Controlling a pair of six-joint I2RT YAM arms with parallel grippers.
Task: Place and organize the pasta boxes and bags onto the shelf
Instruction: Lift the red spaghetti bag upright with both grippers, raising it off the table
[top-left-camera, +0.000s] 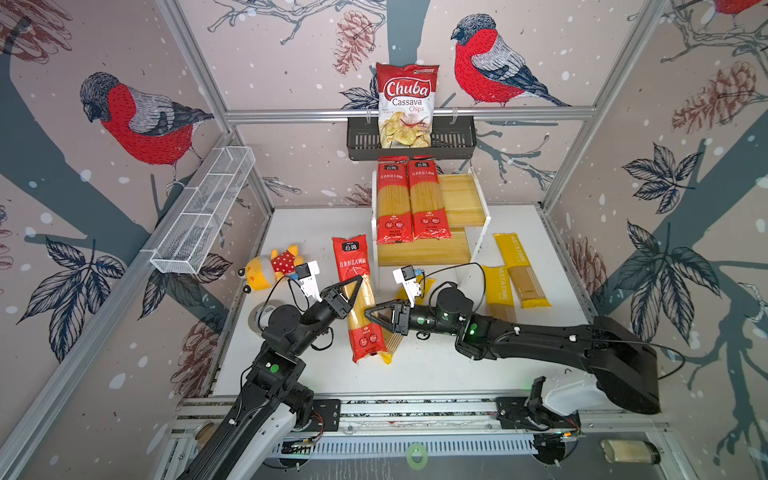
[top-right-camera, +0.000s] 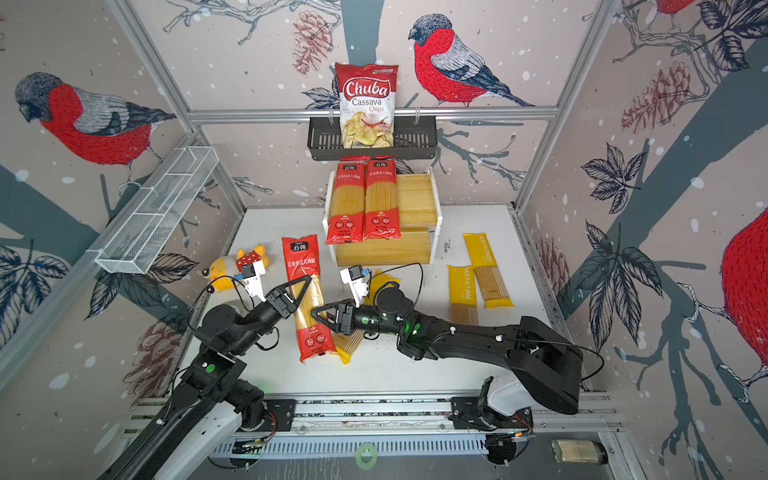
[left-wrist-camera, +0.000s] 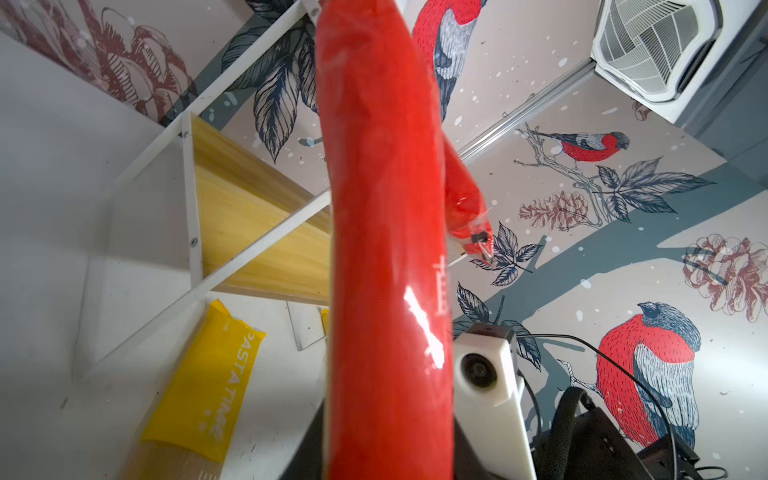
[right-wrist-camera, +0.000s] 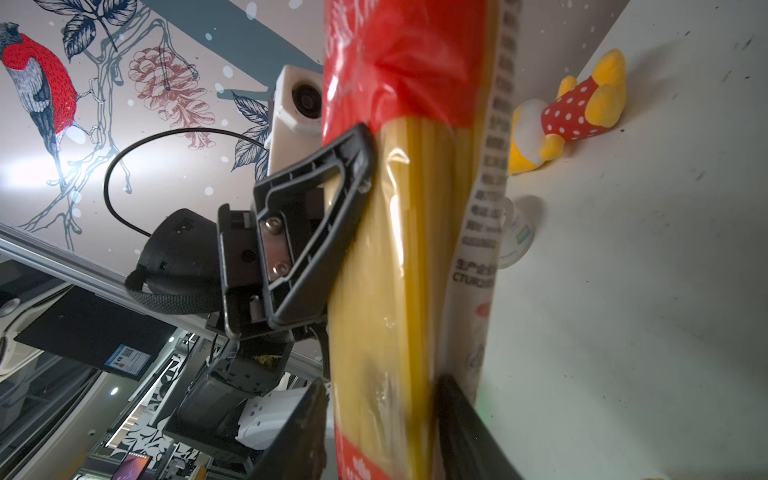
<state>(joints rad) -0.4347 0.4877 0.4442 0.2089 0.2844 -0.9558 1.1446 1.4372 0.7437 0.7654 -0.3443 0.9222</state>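
Step now: I think the red pack (top-left-camera: 353, 266) is going from one arm to the other. Both sets of jaws are on it.
Next move: the right jaws must let go all the way and slide back. Then the left arm (top-left-camera: 291, 328) can carry the pack to the shelf. The pack is long and may droop, so it needs a slow, level ride.
Left arm: it comes up from the near side and leans toward the middle. One black finger (right-wrist-camera: 316, 216) lies flat on the clear part of the pack. The other finger is hidden under it. The left jaws are squeezed tight on the red pack.
Right arm (top-left-camera: 540, 336): it lies long and low and points across at the left jaws. The right jaws sit on both sides of the pack's near half. I cannot tell if they are pressing or loose.
Red pack: it sits between both sets of jaws, and its far end points at the shelf. It looks lifted off the table (top-left-camera: 436, 374).
Yellow pack (top-left-camera: 392, 340): it lies on the table right under the right jaws.
Toy (top-left-camera: 270, 266): it lies just past the left jaws, on their outer side.
Two more yellow packs (top-left-camera: 521, 270): they lie side by side on the table, behind the right jaws.
Shelf (top-left-camera: 424, 251): it stands past both sets of jaws. Its low board is bare.
Two red packs (top-left-camera: 392, 203): they lie side by side on the top board. The spot next to them is free.
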